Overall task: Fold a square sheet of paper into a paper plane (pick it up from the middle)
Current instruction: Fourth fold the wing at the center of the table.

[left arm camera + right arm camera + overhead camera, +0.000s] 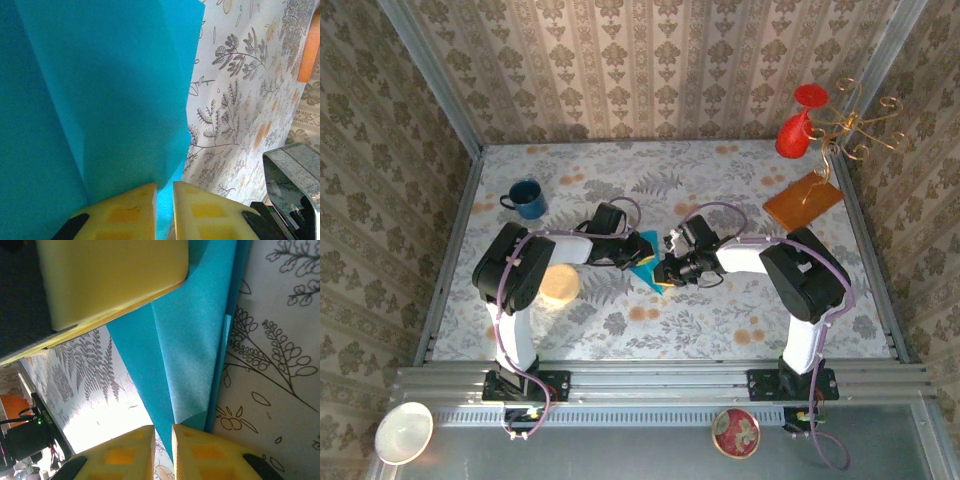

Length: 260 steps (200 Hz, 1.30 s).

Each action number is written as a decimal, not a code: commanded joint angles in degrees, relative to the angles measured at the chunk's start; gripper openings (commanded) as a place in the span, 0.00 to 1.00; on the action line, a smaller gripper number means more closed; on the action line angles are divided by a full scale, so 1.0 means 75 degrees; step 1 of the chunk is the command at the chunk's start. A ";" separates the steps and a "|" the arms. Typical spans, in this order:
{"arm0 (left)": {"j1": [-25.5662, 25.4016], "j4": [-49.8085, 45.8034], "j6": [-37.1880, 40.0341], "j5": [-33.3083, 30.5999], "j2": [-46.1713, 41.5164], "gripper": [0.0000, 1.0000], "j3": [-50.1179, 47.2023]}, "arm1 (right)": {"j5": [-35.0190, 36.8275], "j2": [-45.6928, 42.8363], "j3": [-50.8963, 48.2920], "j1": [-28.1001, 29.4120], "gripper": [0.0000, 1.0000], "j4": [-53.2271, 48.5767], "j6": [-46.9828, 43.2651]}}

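The teal-blue sheet of paper (646,262) is folded into a narrow pointed wedge, lying between both arms at the table's middle. My left gripper (632,252) is slightly open at its left side; in the left wrist view the paper (100,90) rises in creased layers from between the yellow fingers (125,212). My right gripper (667,270) is slightly open at the pointed lower end; in the right wrist view the folded paper (190,340) narrows down into the gap between its fingers (215,455). The left gripper's yellow pad (110,280) shows at the top.
A blue mug (527,198) stands back left. An orange-brown square sheet (803,200) lies back right, beside a red vase (796,128) and a gold wire stand (855,125). A tan disc (560,284) lies near the left arm. Bowls (403,430) (735,432) sit on the front rail.
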 commanded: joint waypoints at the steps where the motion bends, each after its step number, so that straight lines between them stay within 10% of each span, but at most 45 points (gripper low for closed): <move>1: -0.0001 -0.0127 0.0076 0.0041 0.0124 0.17 0.0171 | 0.0201 0.0117 0.0076 0.0029 0.19 -0.0369 -0.0193; 260: 0.0280 -0.0296 0.0427 0.0193 0.0382 0.17 0.0531 | 0.0400 0.0205 -0.0053 -0.0169 0.17 -0.2072 -0.0978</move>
